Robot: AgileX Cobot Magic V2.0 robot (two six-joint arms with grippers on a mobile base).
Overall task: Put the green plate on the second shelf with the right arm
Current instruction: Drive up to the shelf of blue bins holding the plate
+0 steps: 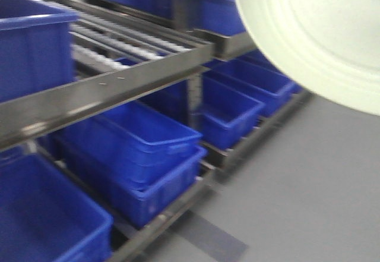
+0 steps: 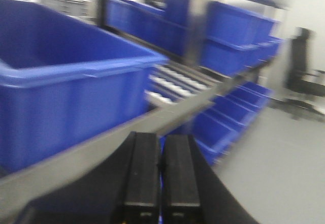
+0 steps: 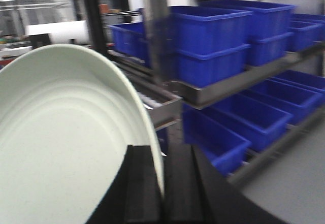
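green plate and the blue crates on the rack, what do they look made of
The green plate looks matte pale mint, with soft moulded rings and no glaze glare: likely melamine or plastic, though ceramic cannot be ruled out. The blue crates look like moulded plastic: slight sheen, thin lipped rims, uniform colour.

Green plate (image 3: 66, 148) matt, smooth; crates (image 1: 148, 149) blue plastic, slight sheen; shelf rail (image 1: 119, 87) dull grey metal.

A grey metal rack (image 1: 119, 85) stands on the grey floor (image 1: 309, 191). Its roller shelf (image 1: 124, 41) carries a large blue crate (image 1: 29, 48) at the left. The bottom level holds nested blue crates (image 1: 139, 138) in a row. A dark tape strip (image 1: 214, 238) lies on the floor.
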